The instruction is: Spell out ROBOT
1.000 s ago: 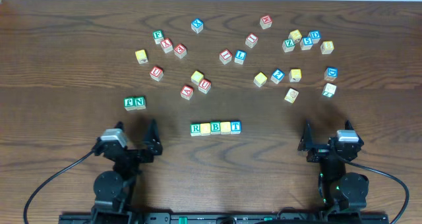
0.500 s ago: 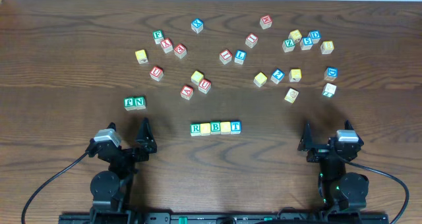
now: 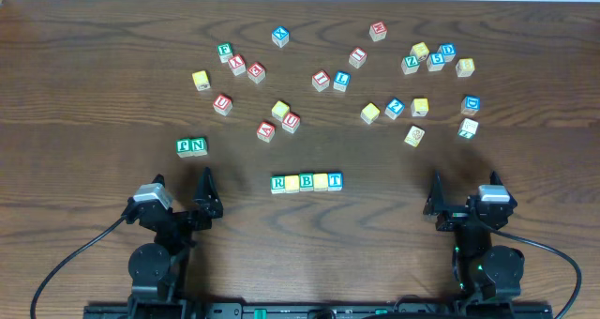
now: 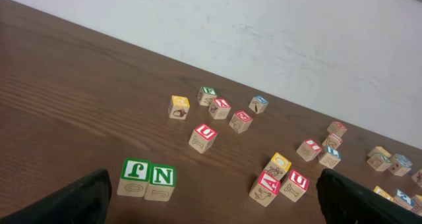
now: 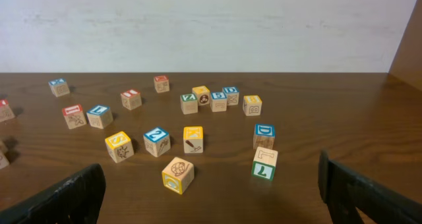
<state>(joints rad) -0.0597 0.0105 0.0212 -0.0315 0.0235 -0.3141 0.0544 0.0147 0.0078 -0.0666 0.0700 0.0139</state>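
light: soft, even, coming from above onto my table (image 3: 94, 75) | shadows: faint ones are hugging the cubes (image 5: 178, 174), darker ones are spreading on the table past my fingers (image 5: 66, 201) | sheen: the table is paling toward the wall (image 4: 297, 26) | focus: my fingers are showing black and blurred

the overhead view looks straight down on the bench (image 3: 94, 75) from high above and takes in its whole width. the green n cube (image 3: 198, 146) lies left of centre, with the left pincer (image 3: 181, 180) just nearer than it and the right pincer (image 3: 464, 180) well to its right. the left wrist view sits low, close behind the n cube, and looks obliquely past it toward the far wall (image 4: 297, 26). its own dark fingers (image 4: 79, 201) fill both lower corners. it shares the n cube and the scatter beyond with the overhead. the right wrist view sits equally low, well right of the n cube, and faces the same wall squarely. it shares the right-hand cluster of cubes (image 5: 191, 138) with the overhead.
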